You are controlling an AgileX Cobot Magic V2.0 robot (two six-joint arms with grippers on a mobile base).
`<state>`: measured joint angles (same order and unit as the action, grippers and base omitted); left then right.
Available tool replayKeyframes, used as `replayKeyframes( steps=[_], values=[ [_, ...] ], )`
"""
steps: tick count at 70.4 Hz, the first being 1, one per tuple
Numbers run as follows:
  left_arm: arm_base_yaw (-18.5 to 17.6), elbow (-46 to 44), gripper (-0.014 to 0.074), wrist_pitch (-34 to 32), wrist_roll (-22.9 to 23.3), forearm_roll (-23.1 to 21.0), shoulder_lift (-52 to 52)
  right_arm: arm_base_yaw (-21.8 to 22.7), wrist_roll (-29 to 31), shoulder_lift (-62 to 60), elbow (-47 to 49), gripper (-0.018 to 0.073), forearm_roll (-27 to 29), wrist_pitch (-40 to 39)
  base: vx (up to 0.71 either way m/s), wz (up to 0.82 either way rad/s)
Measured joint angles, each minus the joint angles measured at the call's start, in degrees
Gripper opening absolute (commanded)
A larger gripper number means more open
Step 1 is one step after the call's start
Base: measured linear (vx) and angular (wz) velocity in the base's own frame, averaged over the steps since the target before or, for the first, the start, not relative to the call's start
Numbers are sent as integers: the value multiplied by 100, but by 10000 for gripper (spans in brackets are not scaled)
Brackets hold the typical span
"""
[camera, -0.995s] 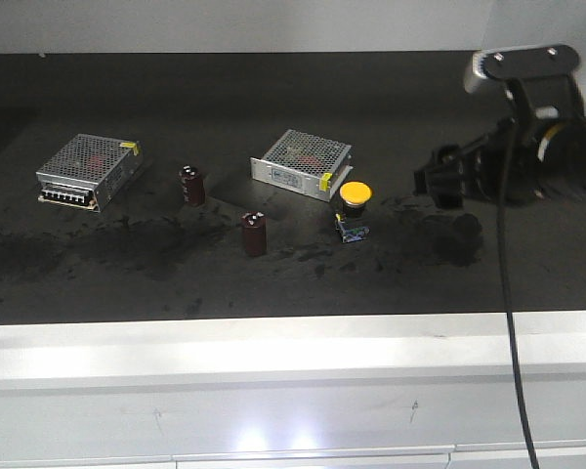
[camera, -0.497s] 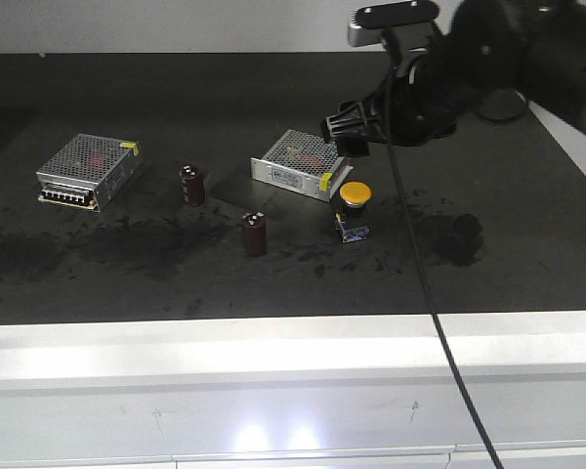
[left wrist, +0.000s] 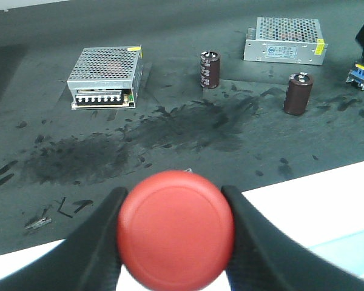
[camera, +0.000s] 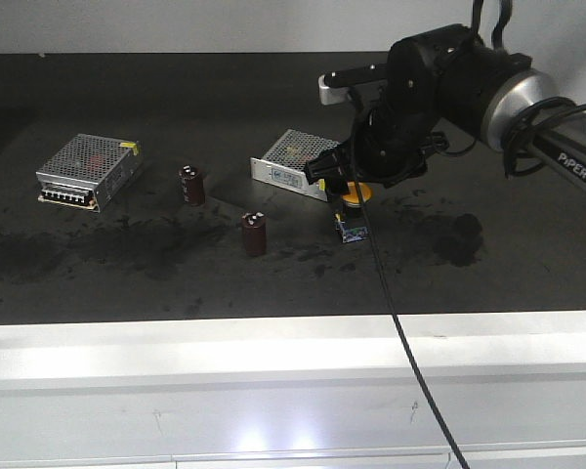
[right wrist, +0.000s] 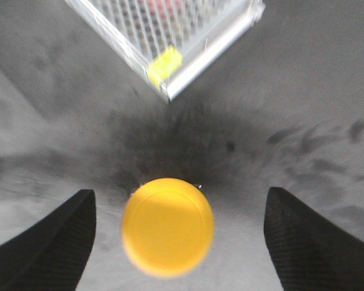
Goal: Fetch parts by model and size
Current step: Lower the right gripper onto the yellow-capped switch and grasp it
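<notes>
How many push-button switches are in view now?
2. The red-capped push-button switch is held in the left gripper; the yellow-capped one stands on the black mat beneath the open right gripper.

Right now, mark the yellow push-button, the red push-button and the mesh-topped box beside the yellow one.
yellow push-button (right wrist: pixel 168 225): right wrist view, cap centre.
red push-button (left wrist: pixel 175 228): left wrist view, cap centre.
mesh-topped box (camera: pixel 289 154): front-facing view, mesh top.
</notes>
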<state>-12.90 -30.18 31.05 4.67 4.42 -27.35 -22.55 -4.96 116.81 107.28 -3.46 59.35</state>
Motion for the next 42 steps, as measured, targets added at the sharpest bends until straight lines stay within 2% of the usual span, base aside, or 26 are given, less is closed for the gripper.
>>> replayKeyframes(
  steps=[8, 15, 42],
  values=[
    [0, 0, -6, 0, 0, 0, 0, 0, 0, 80, 0, 522, 0, 20, 0, 0],
    [0, 0, -6, 0, 0, 0, 0, 0, -6, 113, 11, 462, 0, 38, 0, 0],
    [0, 0, -6, 0, 0, 0, 0, 0, 19, 220, 30, 52, 248, 42, 0, 0]
  ],
)
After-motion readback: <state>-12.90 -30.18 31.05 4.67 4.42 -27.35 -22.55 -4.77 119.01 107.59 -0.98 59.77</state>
